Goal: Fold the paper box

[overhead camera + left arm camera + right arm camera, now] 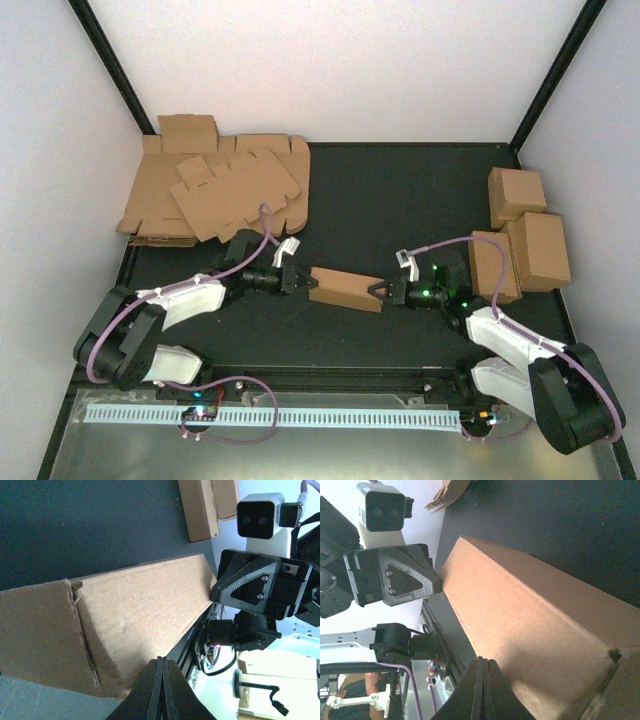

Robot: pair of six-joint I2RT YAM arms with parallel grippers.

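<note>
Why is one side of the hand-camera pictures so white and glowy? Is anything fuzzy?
Left wrist view: glare whites out the lower right; the paper box looks sharp, the left gripper is a dark, blurry shape. Right wrist view: the left side is washed out the same way; the right gripper is dark too. Top view: even light, slightly soft all over.

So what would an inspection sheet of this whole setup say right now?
Surface: black table top.
Job's things: paper box, folded oblong, between the two grippers.
Clutter: heap of flat cardboard blanks far left; folded boxes far right.
Grippers: left gripper and right gripper both shut, tips against opposite ends of the box.
Cables: purple cables along both arms, looped near the bases.
Surroundings: white walls, black frame posts.
</note>
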